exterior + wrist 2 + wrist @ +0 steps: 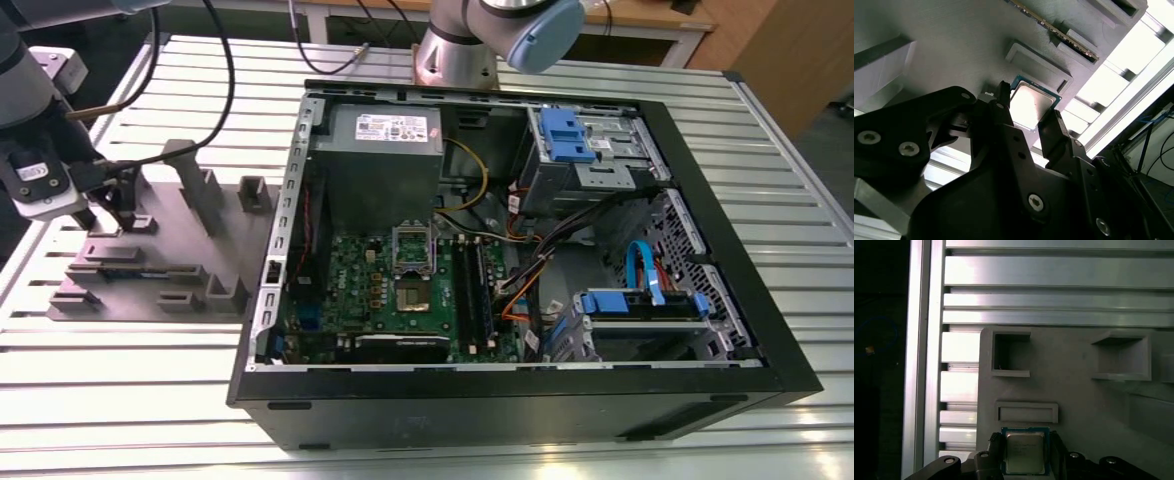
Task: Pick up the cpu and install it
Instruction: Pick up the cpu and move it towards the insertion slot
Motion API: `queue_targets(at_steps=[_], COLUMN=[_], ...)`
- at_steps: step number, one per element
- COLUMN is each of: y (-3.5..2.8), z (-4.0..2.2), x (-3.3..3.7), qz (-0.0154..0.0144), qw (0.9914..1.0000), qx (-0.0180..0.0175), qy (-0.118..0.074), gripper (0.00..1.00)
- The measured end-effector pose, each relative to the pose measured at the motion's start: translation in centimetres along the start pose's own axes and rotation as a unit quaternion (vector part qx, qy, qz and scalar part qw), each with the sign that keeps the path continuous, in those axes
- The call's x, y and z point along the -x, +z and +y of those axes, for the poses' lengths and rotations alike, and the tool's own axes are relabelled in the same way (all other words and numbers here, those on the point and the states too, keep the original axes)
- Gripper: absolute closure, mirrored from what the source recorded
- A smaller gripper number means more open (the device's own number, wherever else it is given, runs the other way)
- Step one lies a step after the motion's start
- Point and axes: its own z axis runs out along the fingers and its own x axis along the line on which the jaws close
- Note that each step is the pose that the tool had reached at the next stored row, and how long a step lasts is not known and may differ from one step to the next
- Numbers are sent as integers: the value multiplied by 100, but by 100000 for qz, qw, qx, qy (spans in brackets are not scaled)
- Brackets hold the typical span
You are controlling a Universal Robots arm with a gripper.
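Nearest your wrist cameras, your gripper was clenched on the cpu, one dark finger against each side of the silvery chip. The cpu sat low over the tray, close to the tray's edge and just beside a shallow rectangular pocket. Farther into the tray, a thin board with gold contacts stood in a slot. Around the tray lay the slatted metal table. Beyond the tray, on the exterior view's right of it, the open computer case held a green motherboard, a grey power supply, blue drive brackets and loose cables.
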Motion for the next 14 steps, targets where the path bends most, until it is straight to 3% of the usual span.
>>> queue_targets(at_steps=[14], y=[-28], z=[1], x=[0], qz=[-1], qw=[100000], qx=[-2], qy=[0], gripper=[53])
